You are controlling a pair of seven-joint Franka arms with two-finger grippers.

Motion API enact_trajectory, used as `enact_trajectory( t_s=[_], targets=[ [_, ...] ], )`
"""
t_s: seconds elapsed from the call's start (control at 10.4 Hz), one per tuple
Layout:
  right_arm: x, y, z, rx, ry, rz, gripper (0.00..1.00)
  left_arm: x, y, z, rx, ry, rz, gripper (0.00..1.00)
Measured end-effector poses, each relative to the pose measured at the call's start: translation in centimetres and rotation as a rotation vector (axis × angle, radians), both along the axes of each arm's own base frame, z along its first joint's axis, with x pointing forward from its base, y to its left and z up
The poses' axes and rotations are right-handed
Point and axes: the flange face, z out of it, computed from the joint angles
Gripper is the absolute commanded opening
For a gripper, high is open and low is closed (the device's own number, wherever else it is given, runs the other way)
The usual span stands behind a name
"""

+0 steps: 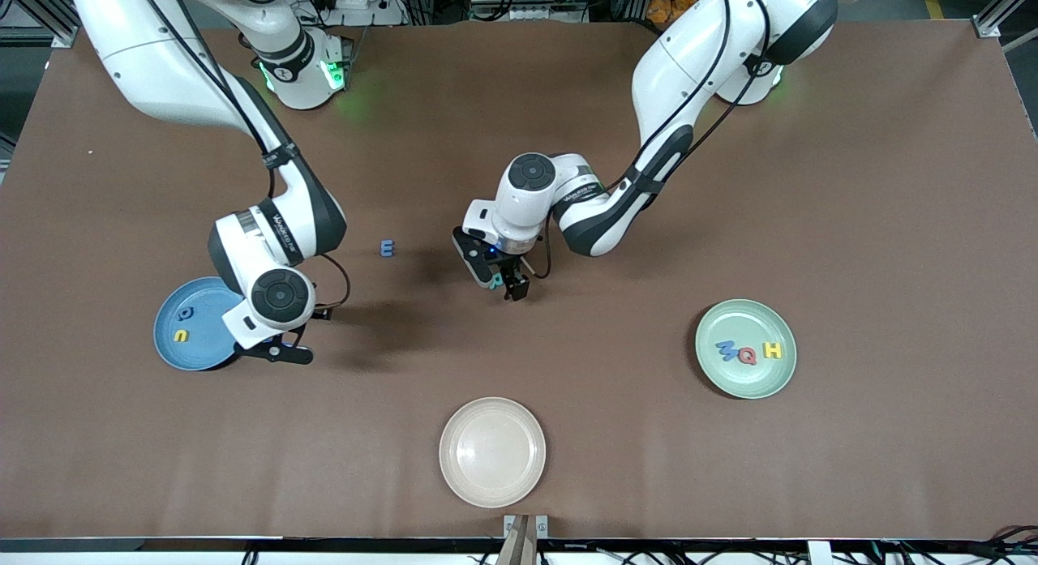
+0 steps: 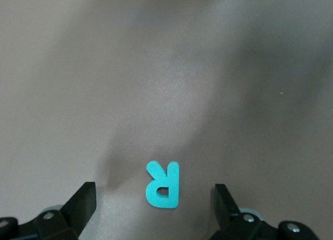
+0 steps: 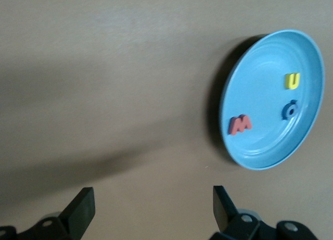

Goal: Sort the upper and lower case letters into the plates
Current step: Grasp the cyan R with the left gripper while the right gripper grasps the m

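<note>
My left gripper [image 1: 504, 286] is open, low over the middle of the table, its fingers on either side of a flat teal letter R [image 2: 163, 185]. A blue letter E [image 1: 388, 248] lies on the table beside it, toward the right arm's end. The sky blue plate [image 1: 174, 350] holds a yellow letter [image 3: 293, 80], a blue letter [image 3: 289, 110] and a red letter [image 3: 240, 124]. My right gripper [image 1: 280, 353] is open and empty, beside that plate's rim. The mint green plate [image 1: 745, 383] holds a blue letter [image 1: 727, 351], a red Q [image 1: 747, 356] and a yellow H [image 1: 773, 350].
A cream-beige plate [image 1: 492, 451] sits empty near the table's front edge, nearer to the front camera than my left gripper. The brown table [image 1: 851, 184] has bare room between the plates.
</note>
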Motion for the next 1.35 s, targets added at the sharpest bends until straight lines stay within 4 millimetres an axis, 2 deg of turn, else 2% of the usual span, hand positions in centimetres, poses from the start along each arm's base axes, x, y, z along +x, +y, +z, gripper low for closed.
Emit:
enact_trajectory(
  t_s=[0.19, 0.29, 0.38, 0.48, 0.67, 0.87, 0.96, 1.15, 1.35],
  targets=[
    [-0.3, 3.3, 0.2, 0.081, -0.034, -0.016, 1.00, -0.4, -0.4, -0.4, 0.009, -0.007, -0.013, 0.85],
    [-0.7, 4.6, 0.3, 0.114, -0.032, -0.020, 1.00, -0.5, -0.5, -0.4, 0.011, -0.009, -0.015, 0.78],
    [-1.2, 5.5, 0.2, 0.141, -0.022, -0.016, 1.00, -0.4, -0.5, -0.4, 0.012, -0.011, -0.014, 0.78],
    [-2.1, 6.2, 0.0, 0.163, -0.022, -0.005, 1.00, -0.3, -0.4, -0.5, 0.013, -0.012, -0.013, 0.72],
    [-5.3, 7.1, -0.9, 0.218, -0.043, 0.008, 1.00, -0.2, -0.4, -0.4, 0.014, -0.019, -0.032, 0.50],
    [-9.0, 7.3, -2.2, 0.244, -0.058, 0.036, 1.00, 0.1, -0.4, -0.2, 0.015, -0.027, -0.044, 0.23],
    [-10.7, 7.6, -3.0, 0.259, -0.061, 0.050, 1.00, 0.3, -0.3, 0.0, 0.014, -0.030, -0.042, 0.01],
    [-13.5, 8.3, -4.8, 0.300, -0.080, 0.064, 1.00, 0.8, -0.1, 0.2, 0.012, -0.038, -0.035, 0.00],
    [-15.3, 8.7, -6.0, 0.319, -0.074, 0.077, 1.00, 2.5, 1.1, 0.3, 0.013, -0.045, -0.007, 0.00]
  ],
)
